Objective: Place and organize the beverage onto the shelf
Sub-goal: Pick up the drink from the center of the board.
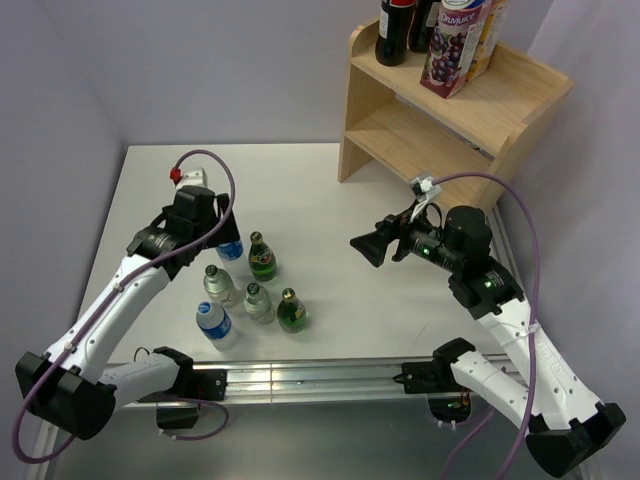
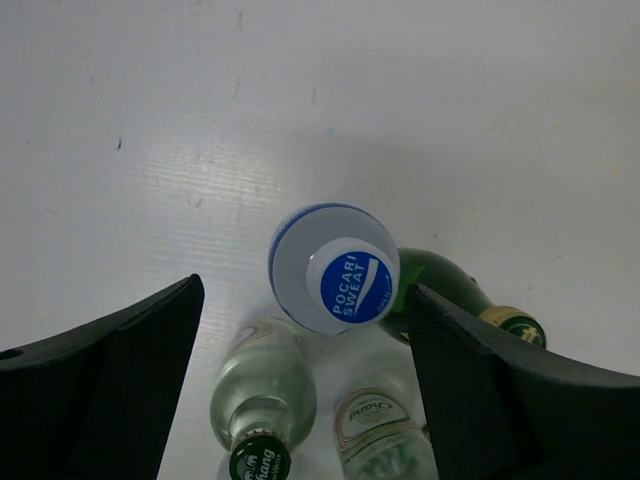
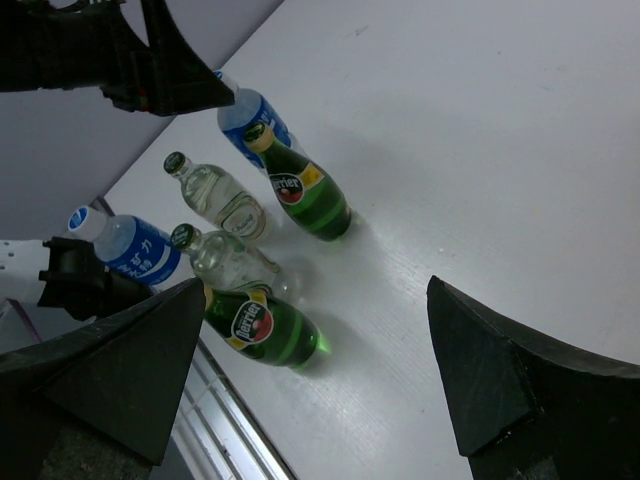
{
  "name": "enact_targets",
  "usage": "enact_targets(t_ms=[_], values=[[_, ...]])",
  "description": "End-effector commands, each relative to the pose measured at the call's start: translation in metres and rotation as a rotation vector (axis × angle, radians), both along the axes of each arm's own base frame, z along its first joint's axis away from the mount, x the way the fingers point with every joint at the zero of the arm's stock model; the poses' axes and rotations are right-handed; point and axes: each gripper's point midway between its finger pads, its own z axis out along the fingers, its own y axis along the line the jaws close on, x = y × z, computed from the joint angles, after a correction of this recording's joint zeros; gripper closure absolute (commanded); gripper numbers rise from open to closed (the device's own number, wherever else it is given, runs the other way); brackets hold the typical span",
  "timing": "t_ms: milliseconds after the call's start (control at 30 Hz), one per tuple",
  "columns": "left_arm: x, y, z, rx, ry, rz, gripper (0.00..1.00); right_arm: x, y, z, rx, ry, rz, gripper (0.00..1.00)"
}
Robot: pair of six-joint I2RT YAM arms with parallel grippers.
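Blue-capped clear plastic Pocari Sweat bottle (image 2: pixel 335 280) stands upright on the white table (image 1: pixel 330 200), far-left member of a cluster of six drinks near the left arm; long axis vertical, cap pointing straight up at the wrist camera. Probably light to moderate in weight, walls likely to give a little under squeeze, label smooth and possibly slick; best hold looks like the body below the shoulder, fingers closing from either side. Left gripper (image 2: pixel 300 385) hangs directly above it, fingers spread wide and holding nothing. Crowding it: a green glass Perrier bottle (image 1: pixel 262 256) just to its right, two clear glass bottles with green caps (image 1: pixel 217 284) just nearer, so a descending finger could knock glass, which is rigid, heavier and breakable. A second blue-labelled plastic bottle (image 1: pixel 214 324) and another green glass bottle (image 1: pixel 291 311) stand nearest the arm bases. Right gripper (image 1: pixel 368 248) hovers mid-table, spread, empty, aimed toward the cluster. Light wooden two-tier shelf (image 1: pixel 520 90) sits far right; dark cola bottles (image 1: pixel 394 32) and a purple grape juice carton (image 1: pixel 452 45) already on its top tier.
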Motion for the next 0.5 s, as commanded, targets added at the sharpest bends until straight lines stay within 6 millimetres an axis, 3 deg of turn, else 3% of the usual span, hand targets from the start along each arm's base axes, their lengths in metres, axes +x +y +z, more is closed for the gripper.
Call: enact_targets(t_ms=[0,200,467], values=[[0.009,0.006,0.008,0.026,-0.008,0.060,0.14,-0.009,0.006,0.019,0.043,-0.070,0.058,0.02],[0.016,0.003,-0.003,0.037,0.022,0.064,0.35,-0.010,0.010,0.014,0.028,-0.073,0.091,0.03],[0.023,0.003,0.007,0.060,0.023,0.070,0.47,-0.009,0.017,0.005,0.045,-0.053,0.123,0.05]])
